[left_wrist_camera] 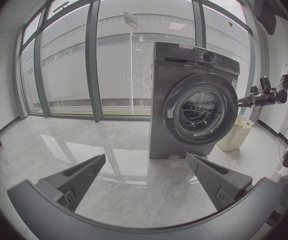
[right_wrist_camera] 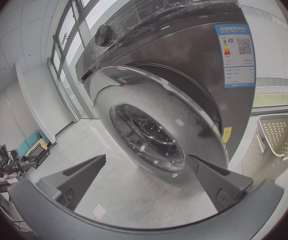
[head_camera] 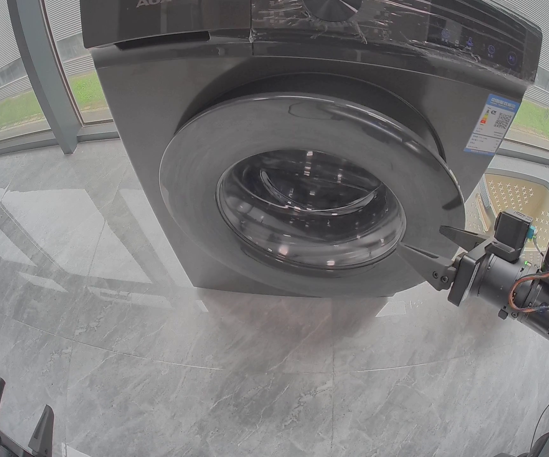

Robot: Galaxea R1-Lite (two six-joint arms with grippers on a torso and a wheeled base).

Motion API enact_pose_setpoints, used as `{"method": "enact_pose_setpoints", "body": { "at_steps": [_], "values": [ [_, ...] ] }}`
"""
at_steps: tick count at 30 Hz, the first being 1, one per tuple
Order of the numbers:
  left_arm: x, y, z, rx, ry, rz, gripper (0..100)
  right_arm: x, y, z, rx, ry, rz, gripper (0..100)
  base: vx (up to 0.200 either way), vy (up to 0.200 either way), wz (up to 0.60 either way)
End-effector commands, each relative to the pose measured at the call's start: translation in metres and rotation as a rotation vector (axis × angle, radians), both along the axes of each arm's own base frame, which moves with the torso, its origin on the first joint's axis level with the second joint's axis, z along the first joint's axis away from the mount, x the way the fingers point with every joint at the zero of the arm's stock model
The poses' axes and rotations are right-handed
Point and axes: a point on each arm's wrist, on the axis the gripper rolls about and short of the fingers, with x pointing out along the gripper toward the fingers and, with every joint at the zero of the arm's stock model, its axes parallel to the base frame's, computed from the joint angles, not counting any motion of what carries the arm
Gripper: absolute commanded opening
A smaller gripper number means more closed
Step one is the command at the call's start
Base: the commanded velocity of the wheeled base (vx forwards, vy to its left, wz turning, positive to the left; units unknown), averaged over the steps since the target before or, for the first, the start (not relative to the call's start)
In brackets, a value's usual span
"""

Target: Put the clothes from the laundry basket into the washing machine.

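The dark grey washing machine (head_camera: 154, 103) stands on the floor in front of me. Its round glass-windowed door (head_camera: 306, 204) is ajar, swung a little out on its right side (right_wrist_camera: 197, 117). My right gripper (head_camera: 423, 241) is open at the door's lower right rim, fingertips close to the edge; I cannot tell whether they touch it. The cream laundry basket (head_camera: 522, 198) stands on the floor right of the machine, and the part of its inside that shows (right_wrist_camera: 280, 134) is bare. My left gripper (head_camera: 22, 396) is open, low at the near left and far from the machine.
Tall windows with dark frames (left_wrist_camera: 92, 67) run behind and to the left of the machine. Glossy grey tile floor (head_camera: 224, 363) lies open in front of it. The basket (left_wrist_camera: 235, 134) sits between the machine and the right wall.
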Motion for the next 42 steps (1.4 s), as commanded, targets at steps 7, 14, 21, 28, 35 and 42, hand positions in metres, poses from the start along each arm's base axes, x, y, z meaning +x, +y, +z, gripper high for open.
{"method": "enact_pose_setpoints", "body": {
  "at_steps": [7, 14, 21, 28, 35, 42],
  "values": [
    [0.000, 0.000, -0.005, -0.001, 0.005, 0.000, 100, 0.011, -0.005, 0.002, -0.007, -0.011, -0.058, 100, 0.171, 0.000, 0.00],
    [0.000, 0.000, -0.005, -0.001, 0.005, 0.000, 100, 0.017, -0.014, 0.010, 0.011, -0.068, -0.148, 100, 0.000, 0.000, 0.00],
    [0.000, 0.000, -0.005, -0.001, 0.005, 0.000, 100, 0.017, -0.017, 0.008, 0.008, -0.066, -0.161, 100, 0.000, 0.000, 0.00],
    [0.000, 0.000, -0.005, -0.001, 0.005, 0.000, 100, 0.005, -0.018, -0.003, -0.019, -0.037, -0.133, 100, 0.000, 0.000, 0.00],
    [0.000, 0.000, -0.005, -0.002, 0.003, 0.000, 100, -0.036, -0.020, -0.011, -0.038, -0.051, -0.028, 100, 0.000, 0.000, 0.00],
    [0.000, 0.000, -0.005, -0.004, 0.005, -0.001, 100, -0.079, -0.042, -0.018, -0.033, -0.105, 0.021, 100, 0.000, 0.000, 0.00]
  ]
}}
